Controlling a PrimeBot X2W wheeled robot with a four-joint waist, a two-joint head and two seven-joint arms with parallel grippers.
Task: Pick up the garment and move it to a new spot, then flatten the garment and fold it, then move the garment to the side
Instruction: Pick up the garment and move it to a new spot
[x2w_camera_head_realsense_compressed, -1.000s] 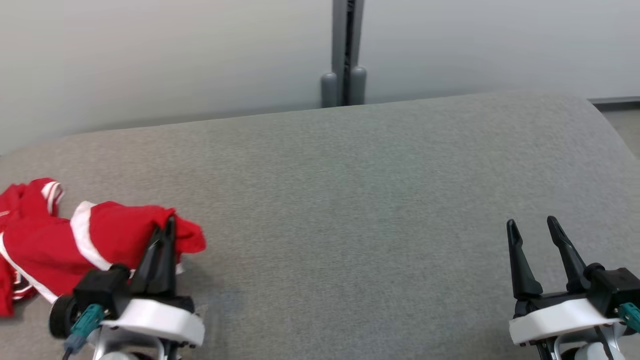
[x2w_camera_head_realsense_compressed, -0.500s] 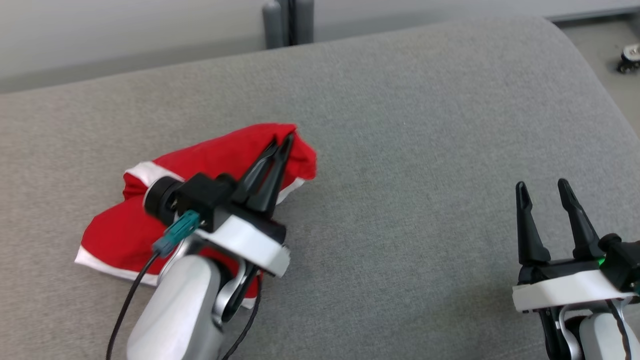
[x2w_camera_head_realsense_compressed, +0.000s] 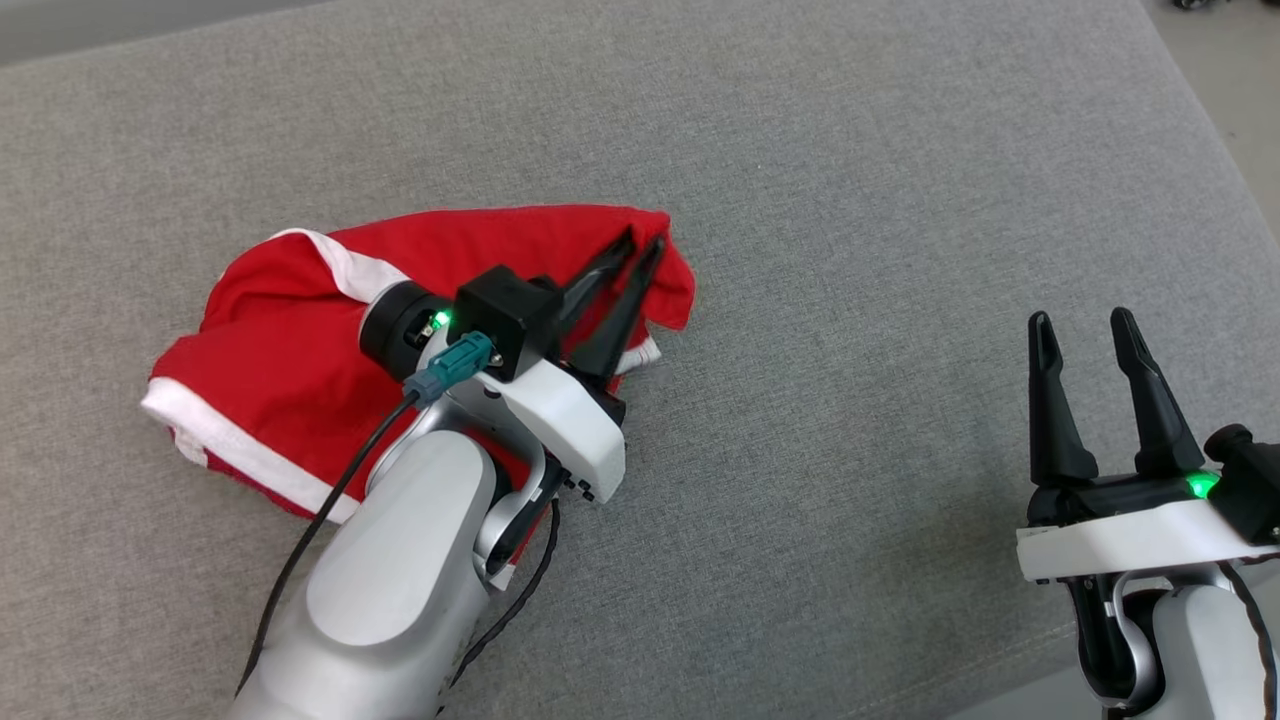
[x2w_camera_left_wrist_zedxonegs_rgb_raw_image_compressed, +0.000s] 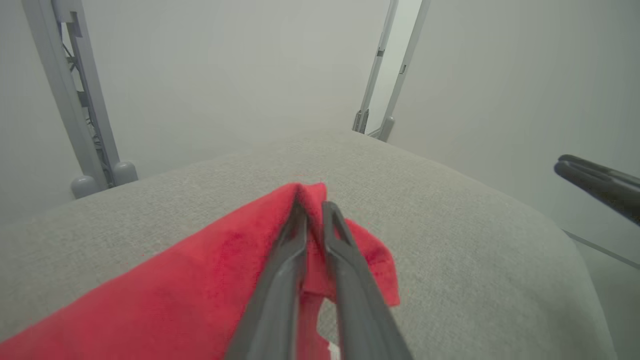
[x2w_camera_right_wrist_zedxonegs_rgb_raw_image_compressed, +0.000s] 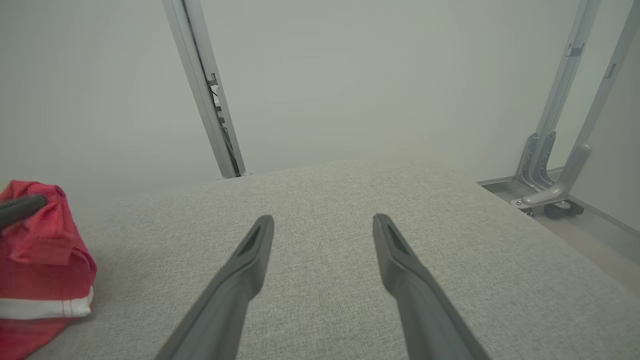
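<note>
Dropping the red garment (x2w_camera_head_realsense_compressed: 270, 340) at its new spot looks like the step in hand, so here's how I'd play it.

The left gripper (x2w_camera_head_realsense_compressed: 642, 243) has its fingers (x2w_camera_left_wrist_zedxonegs_rgb_raw_image_compressed: 282, 280) all but closed, just a sliver of gap. A ridge of red cloth is pinched between them and pulled into a little peak at the tips. The rest of the garment lies bunched on the grey padded surface (x2w_camera_head_realsense_compressed: 850, 200), left of the middle in the head view, with white trim (x2w_camera_head_realsense_compressed: 345, 268) showing along a couple of edges. The right gripper (x2w_camera_head_realsense_compressed: 1080, 322) sits well apart on the right, fingers spread wide with nothing in them, low over bare surface.

My take:
- **Letting go:** get the pinch down close to the surface first, or that peak will probably flop over and add another fold.
- **Backing out:** open properly, then pull back along the line of the fingers so the tips don't snag the cloth.
- **Flattening:** use the white trim as the guide to real edges. One claw per corner, then pull apart.
- **Repositioning:** lift rather than drag, since that upholstery looks grippy and thin cloth will likely bunch.

Honestly can't tell which end is which in that heap.
</note>
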